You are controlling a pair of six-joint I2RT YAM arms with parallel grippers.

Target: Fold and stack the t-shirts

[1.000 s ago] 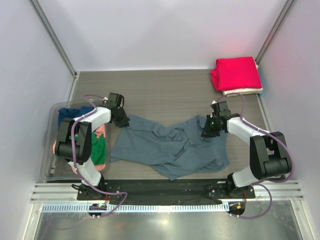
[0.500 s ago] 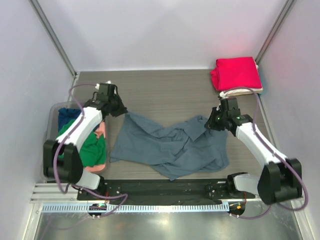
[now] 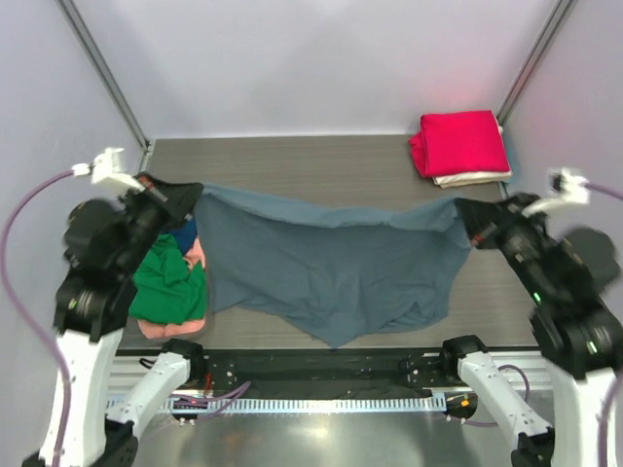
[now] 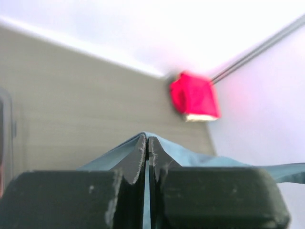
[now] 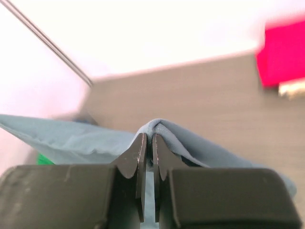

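Since a second ago my arms lift and spread: left gripper point(image 3: 187, 195) and right gripper point(image 3: 467, 216) clamp the grey-blue shirt point(image 3: 331, 263), stretched over the table point(image 3: 321, 165). The red shirt point(image 3: 459, 141) lies folded; the green shirt point(image 3: 167, 282) waits unfolded.

large shirt point(image 3: 331, 263) centre, between left gripper point(image 3: 198, 192) and right gripper point(image 3: 461, 214) | folded stack point(image 3: 459, 144) far-right | loose pile point(image 3: 170, 287) left
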